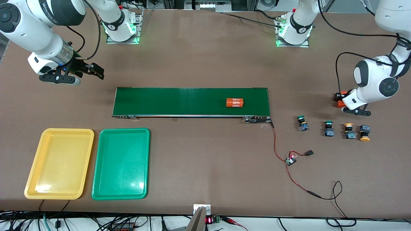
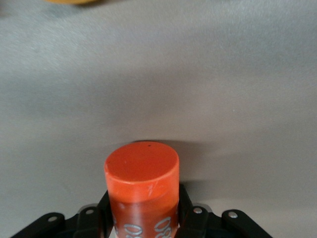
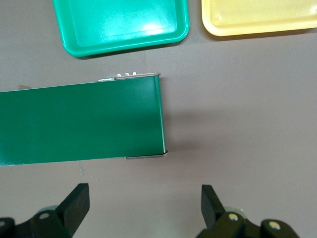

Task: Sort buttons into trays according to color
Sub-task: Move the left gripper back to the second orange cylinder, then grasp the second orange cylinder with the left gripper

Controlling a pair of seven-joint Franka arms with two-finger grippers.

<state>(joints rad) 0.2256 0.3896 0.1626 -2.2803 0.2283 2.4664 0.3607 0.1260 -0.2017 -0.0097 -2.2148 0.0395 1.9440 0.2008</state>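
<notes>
Several buttons stand in a row on the table at the left arm's end: two with green caps (image 1: 301, 123) (image 1: 328, 128) and two with yellow-orange caps (image 1: 349, 131) (image 1: 364, 133). The yellow tray (image 1: 59, 163) (image 3: 257, 17) and the green tray (image 1: 121, 163) (image 3: 121, 25) lie side by side at the right arm's end, both bare. My left gripper (image 1: 341, 100) (image 2: 143, 218) is low over the table beside the buttons, its fingers (image 2: 104, 215) shut on an orange cylinder (image 1: 342, 95) (image 2: 142, 171) with white numbers. My right gripper (image 1: 93, 71) (image 3: 143, 208) hangs open with nothing in it, by the belt's end.
A long dark-green conveyor belt (image 1: 191, 102) (image 3: 79, 124) crosses the middle of the table with a second orange cylinder (image 1: 234, 102) lying on it. A small circuit board (image 1: 291, 159) with red and black wires lies nearer the front camera than the belt's end.
</notes>
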